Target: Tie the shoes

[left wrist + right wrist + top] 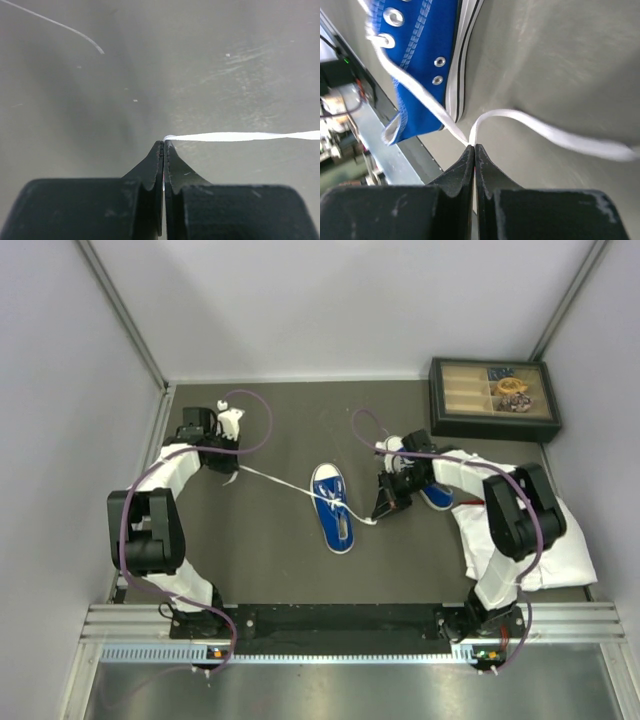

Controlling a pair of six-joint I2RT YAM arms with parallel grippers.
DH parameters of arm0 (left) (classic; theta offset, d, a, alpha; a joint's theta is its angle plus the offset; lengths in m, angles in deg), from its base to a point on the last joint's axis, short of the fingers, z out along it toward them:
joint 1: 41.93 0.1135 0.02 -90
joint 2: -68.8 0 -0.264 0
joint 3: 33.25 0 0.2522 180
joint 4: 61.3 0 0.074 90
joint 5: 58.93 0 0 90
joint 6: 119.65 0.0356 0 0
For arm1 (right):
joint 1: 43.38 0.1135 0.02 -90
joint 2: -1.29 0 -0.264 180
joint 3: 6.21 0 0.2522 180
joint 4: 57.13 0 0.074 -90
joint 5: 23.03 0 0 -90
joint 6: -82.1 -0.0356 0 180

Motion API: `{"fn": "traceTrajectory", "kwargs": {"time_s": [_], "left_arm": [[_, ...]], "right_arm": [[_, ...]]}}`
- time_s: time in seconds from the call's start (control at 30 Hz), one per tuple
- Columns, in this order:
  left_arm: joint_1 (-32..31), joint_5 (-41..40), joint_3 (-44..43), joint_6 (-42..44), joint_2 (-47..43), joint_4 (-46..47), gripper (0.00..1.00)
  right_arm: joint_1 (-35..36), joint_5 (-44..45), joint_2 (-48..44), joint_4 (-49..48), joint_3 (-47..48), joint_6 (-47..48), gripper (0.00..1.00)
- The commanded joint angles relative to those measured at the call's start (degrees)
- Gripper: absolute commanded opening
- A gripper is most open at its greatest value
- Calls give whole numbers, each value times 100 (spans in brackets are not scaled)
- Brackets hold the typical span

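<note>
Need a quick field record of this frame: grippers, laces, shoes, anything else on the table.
left gripper: shut on lace end, which runs taut to the middle shoe
right gripper: shut on other lace, close beside that shoe
middle shoe: blue, sole down, no bow visible
second shoe: partly hidden under the right arm
white cloth: right side of the table
compartment box: far right corner
</note>
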Motion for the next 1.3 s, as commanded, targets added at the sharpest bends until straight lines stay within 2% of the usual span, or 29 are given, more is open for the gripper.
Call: {"fn": "traceTrajectory", "kwargs": {"time_s": [0.0,0.33,0.53,0.77,0.8,0.87,0.9,0.93,0.97,1.0,1.03,1.1,1.13,1.17,1.23,1.27], "left_arm": [[-15,438,212,-257,-83,163,0],[-59,781,502,-398,-171,269,0],[-50,747,555,-363,-259,207,0],[-6,447,661,-4,-163,216,0],[-6,691,643,119,-110,59,0],[-15,869,529,470,13,-170,0],[-15,974,477,568,40,-406,3],[-6,1105,381,673,49,-504,20],[2,1202,336,839,31,-575,25],[28,1360,292,1015,5,-714,34],[124,1736,205,1304,-91,-925,46],[222,2063,151,1456,-206,-979,58],[318,2239,90,1570,-293,-988,63],[354,2467,55,1614,-320,-980,66],[415,2775,-164,1894,-373,-1067,68],[415,3090,-244,2018,-373,-1181,81]], "right_arm": [[488,26,417,-357,241,-81,0],[1358,-281,1174,-718,680,-556,0],[1025,-9,779,-367,514,-337,0],[480,387,-109,-182,215,-66,0],[471,239,-83,53,284,5,14],[471,106,-57,317,530,241,30],[462,88,-74,423,610,330,42],[445,105,-161,616,732,436,49],[349,114,-240,705,786,689,55],[296,166,-311,784,838,927,66],[217,184,-468,941,935,1173,70],[102,411,-671,978,962,2173,74],[41,465,-950,891,858,2499,75],[-12,483,-1092,664,769,3216,76],[-118,518,-1365,390,463,3905,78],[-135,440,-1619,137,357,4683,79]]}}
